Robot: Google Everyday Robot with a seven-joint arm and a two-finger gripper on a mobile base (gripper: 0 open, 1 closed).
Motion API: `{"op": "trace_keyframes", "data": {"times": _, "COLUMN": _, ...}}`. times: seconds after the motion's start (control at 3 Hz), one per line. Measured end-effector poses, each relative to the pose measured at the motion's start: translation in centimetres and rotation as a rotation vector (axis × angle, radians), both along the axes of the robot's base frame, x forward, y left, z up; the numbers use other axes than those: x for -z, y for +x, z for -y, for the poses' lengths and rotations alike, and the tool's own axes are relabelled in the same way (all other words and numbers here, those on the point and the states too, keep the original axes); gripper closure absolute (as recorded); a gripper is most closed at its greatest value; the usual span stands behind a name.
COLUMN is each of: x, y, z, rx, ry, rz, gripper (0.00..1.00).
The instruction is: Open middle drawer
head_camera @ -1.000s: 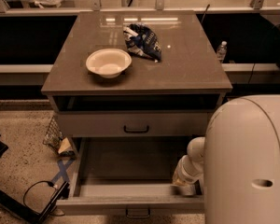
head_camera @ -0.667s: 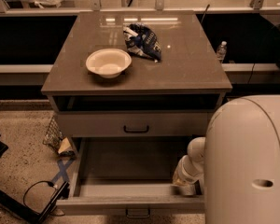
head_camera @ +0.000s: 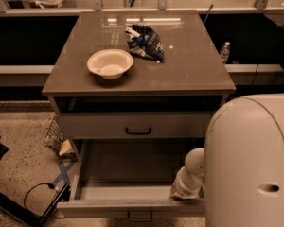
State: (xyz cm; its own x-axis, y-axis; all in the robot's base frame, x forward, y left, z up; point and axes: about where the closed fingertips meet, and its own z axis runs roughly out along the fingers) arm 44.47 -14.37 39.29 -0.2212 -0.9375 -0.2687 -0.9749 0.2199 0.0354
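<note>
The middle drawer (head_camera: 132, 206) stands pulled far out toward me, its grey inside bare and its black bar handle (head_camera: 139, 216) at the bottom edge of the view. Above it is the top drawer's front (head_camera: 99, 126) with its own black handle (head_camera: 138, 131). My gripper (head_camera: 183, 191) is at the end of the white arm, down at the open drawer's front right corner, just behind the drawer front. My robot's large white body (head_camera: 251, 164) hides the drawer's right end. The lowest drawer is out of view.
A white bowl (head_camera: 110, 63) and a dark blue snack bag (head_camera: 145, 42) lie on the cabinet top (head_camera: 194, 65). A water bottle (head_camera: 225, 52) stands behind at the right. Black cables and a black stand (head_camera: 33, 205) lie on the floor at the left, beside blue tape (head_camera: 61, 174).
</note>
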Motion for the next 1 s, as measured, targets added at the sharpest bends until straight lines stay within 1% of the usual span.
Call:
{"op": "trace_keyframes", "data": {"times": 0.33, "x": -1.0, "y": -1.9, "z": -0.5, "rx": 0.007, "ry": -0.024, "rz": -0.012, "gripper": 1.00}}
{"op": "trace_keyframes", "data": {"times": 0.67, "x": -1.7, "y": -3.6, "z": -1.1, "rx": -0.004, "ry": -0.045, "rz": -0.032, "gripper": 1.00}}
{"op": "trace_keyframes", "data": {"times": 1.0, "x": -2.5, "y": -6.2, "z": -1.9, "rx": -0.008, "ry": -0.064, "rz": -0.070, "gripper": 1.00}}
